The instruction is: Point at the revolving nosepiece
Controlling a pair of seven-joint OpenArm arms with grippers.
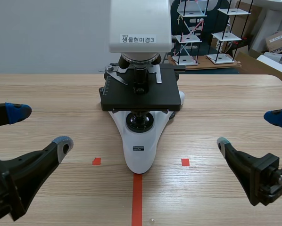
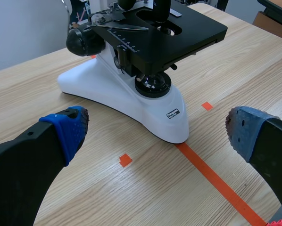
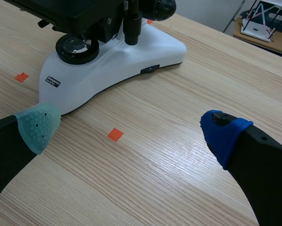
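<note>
Table: pale wooden tabletop, white-and-black microscope centred.
Grippers: left gripper, right gripper both gaping, empty.
Risk: spread fingers may clip black stage under dark revolving nosepiece.

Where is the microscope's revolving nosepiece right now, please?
In the scene view the revolving nosepiece sits mid-table on the centre line, tucked directly under the white microscope head and above the black stage.

A white label on the head of the microscope, upper middle of the frame, read "생물현미경3". The dark badge on its base was too small to read.
</note>
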